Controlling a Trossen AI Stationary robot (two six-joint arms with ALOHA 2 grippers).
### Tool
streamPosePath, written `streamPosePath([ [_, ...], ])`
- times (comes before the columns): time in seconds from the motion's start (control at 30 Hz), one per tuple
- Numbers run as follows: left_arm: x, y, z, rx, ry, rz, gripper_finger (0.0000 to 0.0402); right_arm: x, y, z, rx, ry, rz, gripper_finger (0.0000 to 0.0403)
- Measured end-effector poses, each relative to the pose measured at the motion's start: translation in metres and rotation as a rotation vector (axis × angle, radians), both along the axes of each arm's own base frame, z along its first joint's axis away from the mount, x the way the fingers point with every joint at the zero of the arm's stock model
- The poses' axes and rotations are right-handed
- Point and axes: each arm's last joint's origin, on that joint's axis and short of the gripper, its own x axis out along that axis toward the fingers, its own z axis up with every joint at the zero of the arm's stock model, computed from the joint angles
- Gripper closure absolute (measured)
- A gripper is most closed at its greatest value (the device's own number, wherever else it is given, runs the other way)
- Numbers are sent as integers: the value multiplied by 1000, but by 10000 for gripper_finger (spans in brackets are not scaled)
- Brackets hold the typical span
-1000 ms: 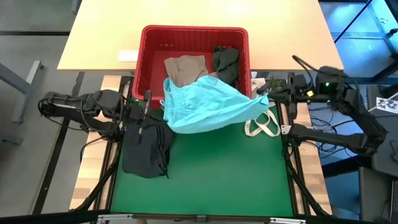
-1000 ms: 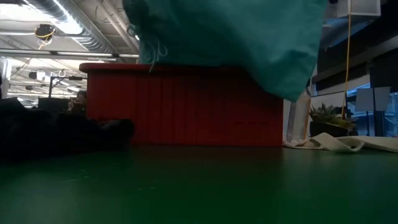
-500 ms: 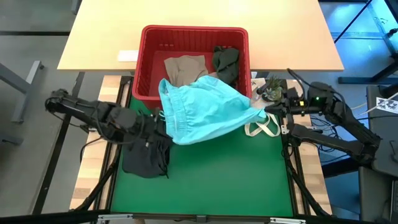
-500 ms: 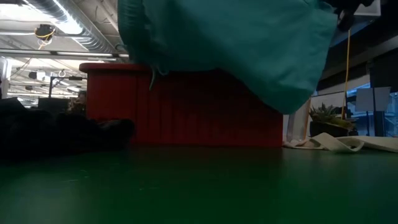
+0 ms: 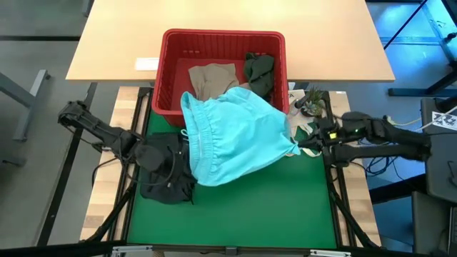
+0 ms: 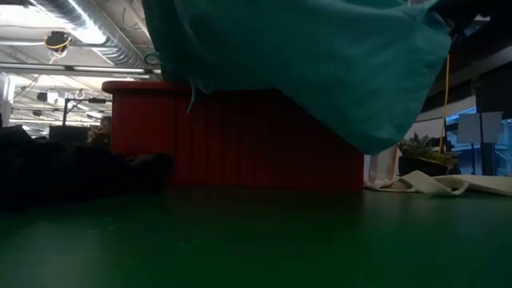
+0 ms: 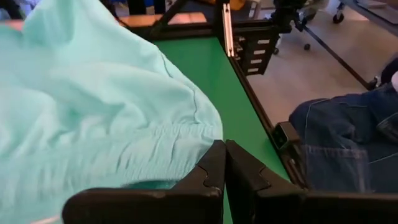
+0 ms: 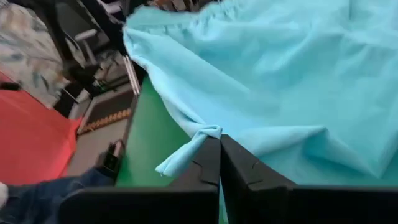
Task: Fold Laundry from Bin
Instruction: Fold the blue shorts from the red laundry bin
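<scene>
Green mat (image 5: pixel 250 207) underlies teal garment (image 5: pixel 235 135) clamped by left tool (image 5: pixel 184 151) and right tool (image 5: pixel 298 148).

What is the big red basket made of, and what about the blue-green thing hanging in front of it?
The red basket looks like hard plastic: stiff, straight ribbed walls and a thick smooth rim. The blue-green garment looks like thin, soft woven cloth, matte, maybe cotton: it drapes, wrinkles, and has a gathered stretchy edge. The exact fibre cannot be told.

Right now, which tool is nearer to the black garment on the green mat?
The left tool. It is beside the black garment, gripping the teal garment. The right tool grips the opposite corner, far across.
</scene>
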Motion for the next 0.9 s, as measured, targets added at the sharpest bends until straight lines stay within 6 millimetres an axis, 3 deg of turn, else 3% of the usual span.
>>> streamPosePath([
  [0.2, 5, -17, -12, -51, 74, 8, 401, 17, 22, -10, 28, -2, 82, 403],
  [0.5, 15, -44, -38, -84, 180, 67, 401, 34, 62, -27, 8, 138, 126, 403],
  [0.9, 61, -64, -102, 11, 262, 200, 397, 51, 94, -49, -25, 257, 114, 403],
])
